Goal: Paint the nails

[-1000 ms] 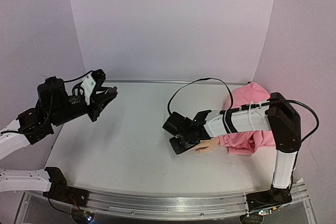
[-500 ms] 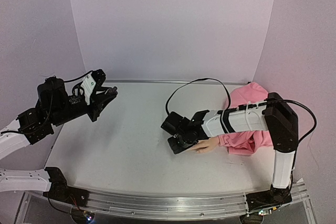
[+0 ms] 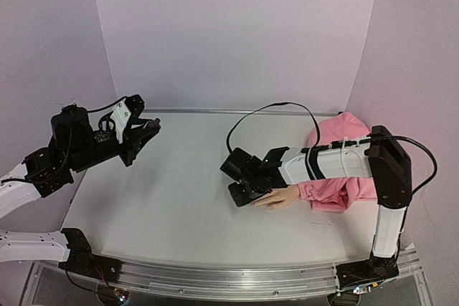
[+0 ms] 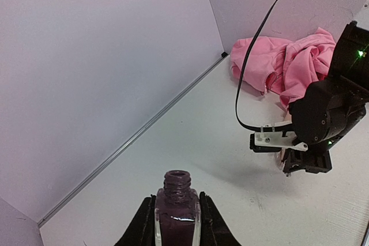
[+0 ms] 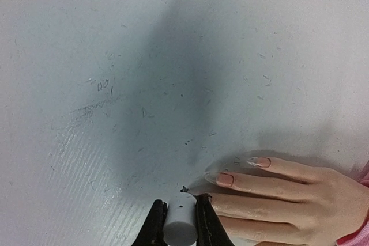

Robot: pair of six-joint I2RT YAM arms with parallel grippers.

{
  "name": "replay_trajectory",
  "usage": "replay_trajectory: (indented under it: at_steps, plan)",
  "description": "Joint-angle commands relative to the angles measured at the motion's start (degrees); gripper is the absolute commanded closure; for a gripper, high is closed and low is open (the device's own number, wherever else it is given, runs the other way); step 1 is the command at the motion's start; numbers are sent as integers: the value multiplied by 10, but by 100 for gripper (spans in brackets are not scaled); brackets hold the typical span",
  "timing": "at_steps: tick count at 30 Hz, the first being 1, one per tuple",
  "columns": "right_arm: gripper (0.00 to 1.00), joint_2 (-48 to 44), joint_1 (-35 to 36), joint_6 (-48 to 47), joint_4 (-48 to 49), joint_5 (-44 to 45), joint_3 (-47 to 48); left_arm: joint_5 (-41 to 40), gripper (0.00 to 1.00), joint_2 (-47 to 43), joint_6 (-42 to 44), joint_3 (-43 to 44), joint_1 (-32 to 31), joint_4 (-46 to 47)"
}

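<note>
On the table point(image 3: 165, 206), the mannequin hand point(image 5: 288, 194) lies at four o'clock. Left gripper point(image 4: 177, 231) clamps the open bottle point(image 4: 176, 200) at ten. Right gripper point(image 5: 180, 211) pinches the white cap point(image 5: 180, 226). The nails point(image 5: 226, 179) sit at one o'clock from it, so best lower gently and stroke lengthwise.

Two of the nails point(image 5: 223, 178) show clearly: long, almond-shaped, pale pink and faintly glossy, facing up. They tip the fingers point(image 5: 271, 184) of a flesh-coloured mannequin hand point(image 3: 281, 198) lying flat, palm down, on the right half of the desk point(image 3: 179, 198), nearer its front edge, pointing toward the left edge.
</note>
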Motion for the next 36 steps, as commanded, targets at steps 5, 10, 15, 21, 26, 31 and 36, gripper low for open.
replay_trajectory:
  at_steps: [5,10,15,21,26,31,36]
  plan:
    - [100,-49,3,20,-35,23,-25,-4,100,-7,6,1,-1,22]
    - [100,-47,3,22,-40,29,-30,-3,100,-6,6,2,-1,22]
    - [100,-41,3,22,-40,33,-27,-3,100,-5,6,2,-2,22]
    - [100,-33,3,17,-40,31,-21,-4,100,-6,6,2,-1,22]
    - [100,-28,2,15,-40,27,-18,-5,100,-7,7,1,-1,22]
    - [100,-24,2,15,-41,28,-17,-5,100,-7,7,2,-1,22]
    - [100,-20,1,11,-39,29,-15,-3,100,-7,6,2,-1,22]
